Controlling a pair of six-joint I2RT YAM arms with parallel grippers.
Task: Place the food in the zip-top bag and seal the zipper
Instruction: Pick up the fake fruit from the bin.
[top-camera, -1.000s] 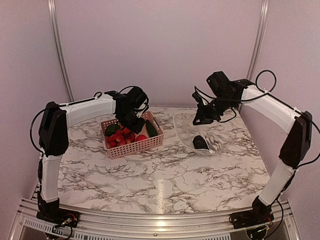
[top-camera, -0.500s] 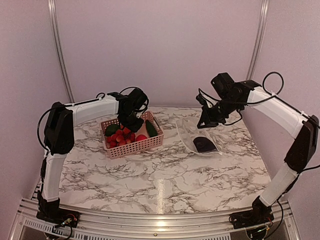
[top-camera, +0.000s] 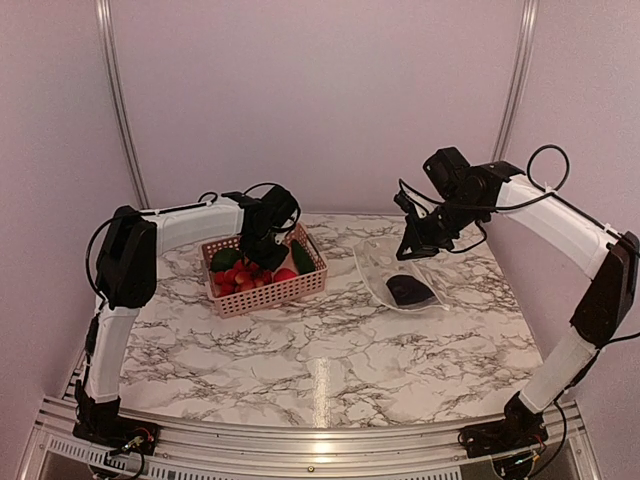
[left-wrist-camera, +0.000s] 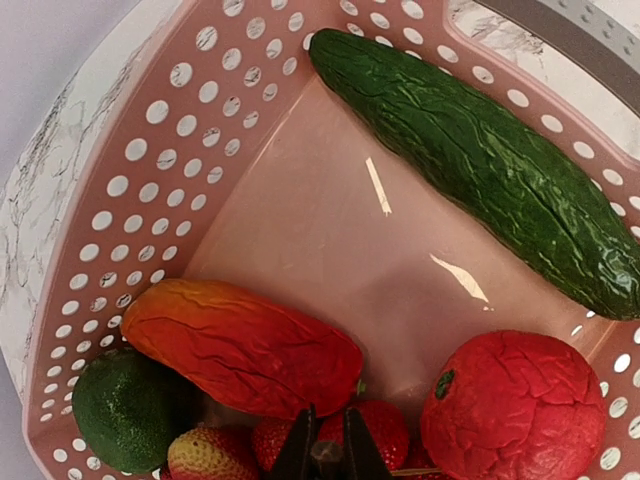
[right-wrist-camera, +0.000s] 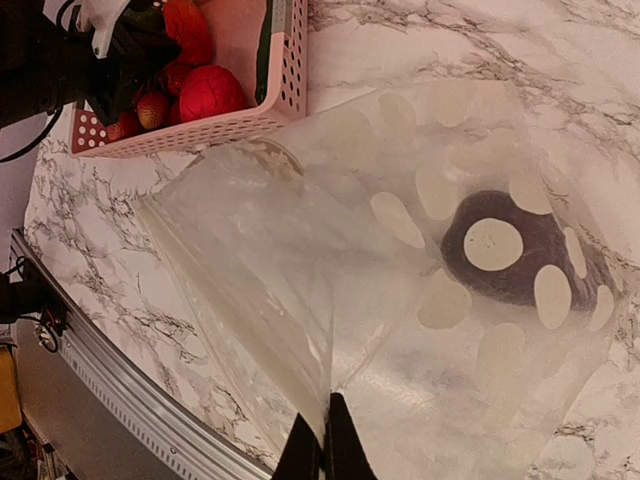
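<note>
- left gripper (left-wrist-camera: 325, 452): jaws drawn narrow, nearly together, tips down among the small red pieces (left-wrist-camera: 385, 435) at the near end of the pink basket (left-wrist-camera: 130, 200). you cannot tell from here whether a piece is caught between them.
- risk: these pieces are small and rounded, so a shallow pinch could squirt one out on the lift.
- the orange-red piece (left-wrist-camera: 240, 345) lies just beside the tips and the round red piece (left-wrist-camera: 515, 405) is near. either could get nudged or dragged up with the pick.
- the long green piece (left-wrist-camera: 490, 170) lies along the far wall, well out of the way.
- right gripper (right-wrist-camera: 322, 445): closed on the thin film at the mouth edge of the zip-top bag (right-wrist-camera: 400, 250), holding it raised off the marble table (right-wrist-camera: 520, 50).
- risk: if only one layer is pinched, the mouth may sag shut and incoming food would land on film, not inside.
- the dark piece (right-wrist-camera: 520, 250) sits deep in the bag. tilt the mouth down and it may roll out.
- zipper: you cannot pick it out here.
- basket and bag sit apart, so a weak grip may drop food on the marble between them.
</note>
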